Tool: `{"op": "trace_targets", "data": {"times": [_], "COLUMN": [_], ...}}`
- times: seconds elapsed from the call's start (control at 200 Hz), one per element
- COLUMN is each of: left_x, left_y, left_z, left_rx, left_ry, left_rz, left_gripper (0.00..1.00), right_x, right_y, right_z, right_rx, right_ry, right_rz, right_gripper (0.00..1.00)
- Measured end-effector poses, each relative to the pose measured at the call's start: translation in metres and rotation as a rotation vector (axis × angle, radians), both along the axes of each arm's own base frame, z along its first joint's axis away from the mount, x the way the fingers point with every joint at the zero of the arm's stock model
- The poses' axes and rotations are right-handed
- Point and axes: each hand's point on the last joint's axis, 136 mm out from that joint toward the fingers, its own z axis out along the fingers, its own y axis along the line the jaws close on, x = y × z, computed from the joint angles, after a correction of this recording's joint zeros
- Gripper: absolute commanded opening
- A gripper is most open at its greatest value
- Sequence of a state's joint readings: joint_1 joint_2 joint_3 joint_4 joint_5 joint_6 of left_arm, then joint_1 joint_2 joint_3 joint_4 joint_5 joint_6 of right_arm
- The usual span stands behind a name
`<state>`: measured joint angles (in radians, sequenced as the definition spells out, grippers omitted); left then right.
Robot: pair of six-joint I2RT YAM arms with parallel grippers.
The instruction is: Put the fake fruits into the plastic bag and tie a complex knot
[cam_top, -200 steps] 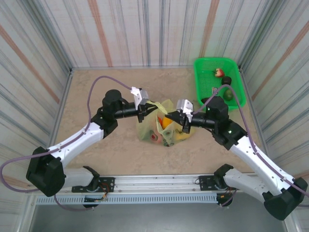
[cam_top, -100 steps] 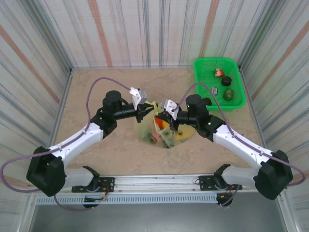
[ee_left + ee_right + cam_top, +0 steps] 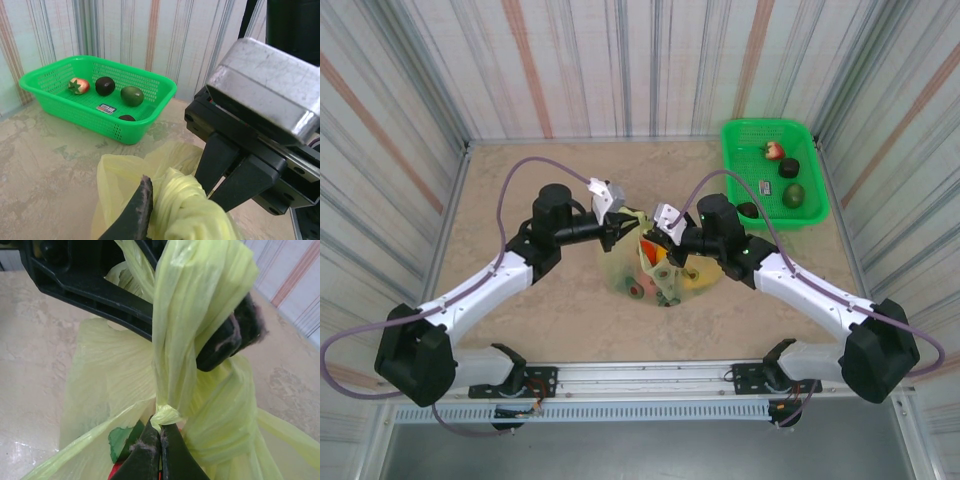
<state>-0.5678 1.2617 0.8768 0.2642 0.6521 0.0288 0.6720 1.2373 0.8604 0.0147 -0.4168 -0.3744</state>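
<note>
The yellow-green plastic bag (image 3: 620, 262) sits mid-table with fake fruits (image 3: 660, 272) showing red and orange inside. Both grippers meet above it. My left gripper (image 3: 623, 226) has a twisted bag handle (image 3: 185, 200) bunched between its jaws; one dark finger (image 3: 139, 207) shows beside the bundle. In the right wrist view that handle (image 3: 195, 300) wraps over a left fingertip (image 3: 231, 336). My right gripper (image 3: 160, 437) is shut, pinching a thin strand of handle (image 3: 166, 415) just below. A red and a green fruit (image 3: 122, 442) show under it.
A rigid green mesh basket (image 3: 733, 170) stands at the back right, holding a red fruit (image 3: 775, 150), a dark one (image 3: 790, 168) and a green one (image 3: 793, 195). Striped walls enclose the table. Bare tabletop (image 3: 520, 180) lies left and in front of the bag.
My right arm swung left, bringing its gripper in against the left gripper over the bag. The left gripper stayed almost in place, and the bag's top is drawn tighter.
</note>
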Motion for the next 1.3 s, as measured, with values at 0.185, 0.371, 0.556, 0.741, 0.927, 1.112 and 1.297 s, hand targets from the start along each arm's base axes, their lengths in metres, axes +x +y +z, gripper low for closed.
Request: {"op": "trace_targets", "data": {"times": [0.185, 0.371, 0.556, 0.741, 0.927, 1.112, 1.297], "left_x": [0.001, 0.000, -0.002, -0.004, -0.007, -0.004, -0.001], "left_y": [0.000, 0.001, 0.005, 0.006, 0.005, 0.004, -0.001], "left_z": [0.003, -0.004, -0.011, -0.006, -0.005, 0.007, 0.008], "left_rx": [0.030, 0.059, 0.087, 0.098, 0.096, 0.070, 0.062], "left_ry": [0.009, 0.037, 0.062, 0.054, 0.057, 0.050, 0.056], "left_rz": [0.008, 0.014, 0.022, 0.018, 0.002, -0.013, -0.036], "left_gripper": [0.27, 0.35, 0.41, 0.47, 0.55, 0.61, 0.51], "right_x": [-0.002, 0.002, 0.003, 0.003, 0.000, -0.004, -0.008], "right_y": [0.000, -0.005, -0.010, -0.010, -0.009, -0.010, -0.008], "right_z": [0.001, 0.006, 0.011, 0.011, 0.009, 0.004, 0.000], "right_rx": [0.007, 0.023, 0.036, 0.040, 0.037, 0.019, -0.001], "right_ry": [0.003, 0.004, 0.001, 0.003, 0.017, 0.027, 0.025], "right_rz": [0.011, 0.001, -0.002, 0.006, 0.020, 0.028, 0.047], "right_gripper": [0.00, 0.00, 0.00, 0.00, 0.00, 0.00, 0.00]}}
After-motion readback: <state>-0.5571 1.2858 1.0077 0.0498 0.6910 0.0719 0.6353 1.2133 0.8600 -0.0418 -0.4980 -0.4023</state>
